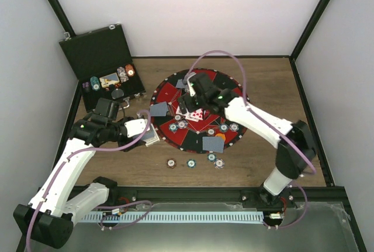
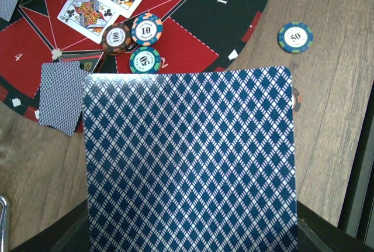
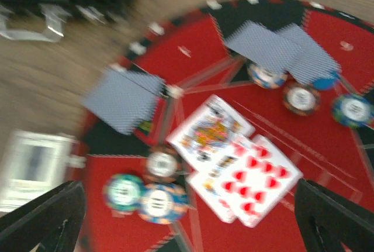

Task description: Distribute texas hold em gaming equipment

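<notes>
Closest to the lens is the pack of cards [image 2: 187, 164], patterned blue back up, clenched in the left tool [image 1: 142, 128]. It is held over the tabletop [image 1: 269, 164], just beside the near-left edge of the mat [image 2: 228, 6]. It fills the lower middle of the left wrist view, so what lies under it cannot be seen; what looks like one chip [image 2: 296, 100] peeps out at its right edge. I judge this the first danger: if the pack goes down or forward blindly, it may push that chip, or the face-down card [image 2: 61, 94] that lies across the mat's border. The grip also seems to be on one end only, so a loose card could slide out.

A little further on, three chips [image 2: 137, 38] sit close together on the mat, and just beyond them lie the face-up cards [image 3: 228, 164], overlapping. The right tool [image 3: 187, 205] hangs above these with its jaws spread wide and nothing between them. If it drops or swings sideways, a finger could drag the cards apart or scatter the chips.

On the far fields lie further cards [image 3: 263, 44] and further chips [image 3: 301, 97]. The case [image 1: 96, 50] stands open at the far left corner, well apart.
</notes>
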You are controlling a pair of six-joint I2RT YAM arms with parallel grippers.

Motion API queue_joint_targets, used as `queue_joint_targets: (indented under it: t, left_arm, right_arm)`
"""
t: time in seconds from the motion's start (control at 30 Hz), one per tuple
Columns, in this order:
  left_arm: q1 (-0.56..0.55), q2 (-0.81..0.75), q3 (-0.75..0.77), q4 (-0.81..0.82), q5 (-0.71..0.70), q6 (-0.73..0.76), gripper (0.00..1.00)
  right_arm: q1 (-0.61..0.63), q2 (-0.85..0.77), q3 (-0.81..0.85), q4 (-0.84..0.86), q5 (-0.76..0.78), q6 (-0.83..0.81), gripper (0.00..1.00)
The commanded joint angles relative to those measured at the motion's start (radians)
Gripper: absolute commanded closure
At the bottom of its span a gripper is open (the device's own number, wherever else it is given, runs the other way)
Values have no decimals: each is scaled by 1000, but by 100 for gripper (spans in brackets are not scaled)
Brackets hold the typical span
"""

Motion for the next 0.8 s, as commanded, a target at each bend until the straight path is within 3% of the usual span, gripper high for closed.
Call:
queue_joint_targets:
  t: [0.0, 0.13, 0.27, 0.77]
  left_arm:
    - [-3, -9, 26, 9, 33, 6, 82]
    - [-2, -9, 30, 15, 47, -1, 81]
    - [-3, -8, 33, 16, 53, -2, 81]
    - [-2, -4, 30, 21, 51, 3, 81]
  right_arm:
    - [-53, -131, 31, 44, -512, 284, 0]
    - [-52, -143, -17, 134, -734, 441, 4]
    - [-28, -153, -101, 251, -853, 561, 5]
    - [79, -63, -207, 513, -955, 756, 7]
